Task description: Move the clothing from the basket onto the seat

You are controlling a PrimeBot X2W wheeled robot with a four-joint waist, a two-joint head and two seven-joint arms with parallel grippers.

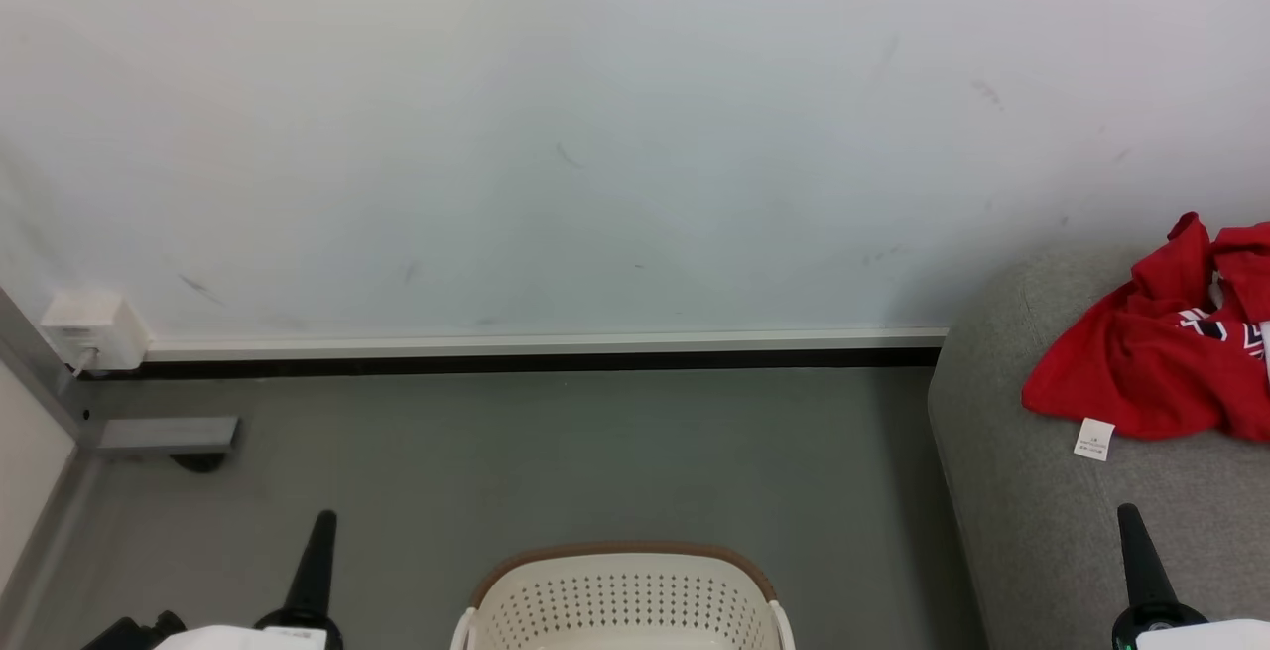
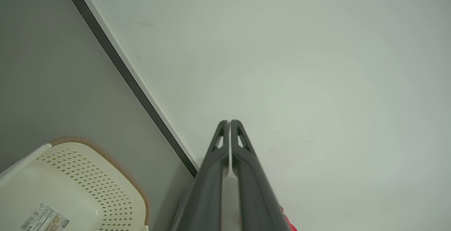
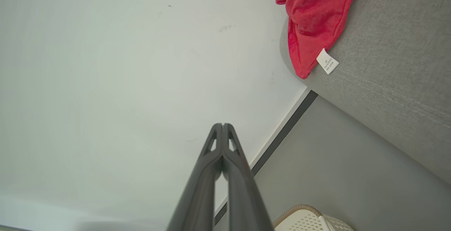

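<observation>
- The pale, scuffed white wall [image 1: 595, 134] is taking up the upper half of the head view. Its white and black skirting strip [image 1: 546, 352] is running across to the sofa's edge.
- The plain grey floor [image 1: 595, 452] is lying below it, with its lower part cut off by the frame.
- The large light-grey upholstered fabric sofa [image 1: 1002, 491] is sitting at 4 o'clock in the head view. It is cut off by the right and bottom edges, so one rounded corner is showing.
- The oval cream-white perforated plastic basket with a brown ribbed rim [image 1: 620, 595] is standing on the floor at 6 o'clock. Its near half is falling outside the frame.
- The bright red crumpled fabric clothing [image 1: 1141, 362] is lying on the sofa at 3 o'clock, well apart from the basket. Its right side and most of its dark-and-white print are being cropped.
- The left gripper [image 1: 324, 519] is pointing up at 7 o'clock, its long dark fingers pressed together and holding nothing.
- The right gripper [image 1: 1128, 511] is pointing up at 5 o'clock over the sofa, its jaws likewise closed on nothing and touching nothing.
- The small white label tag [image 1: 1092, 439] is hanging from the clothing's lower edge onto the sofa, its print too small to read.
- A tiny red sliver [image 2: 288, 222] is peeking out beside the left fingers at 5 o'clock in the left wrist view, and it is too small to identify.
</observation>
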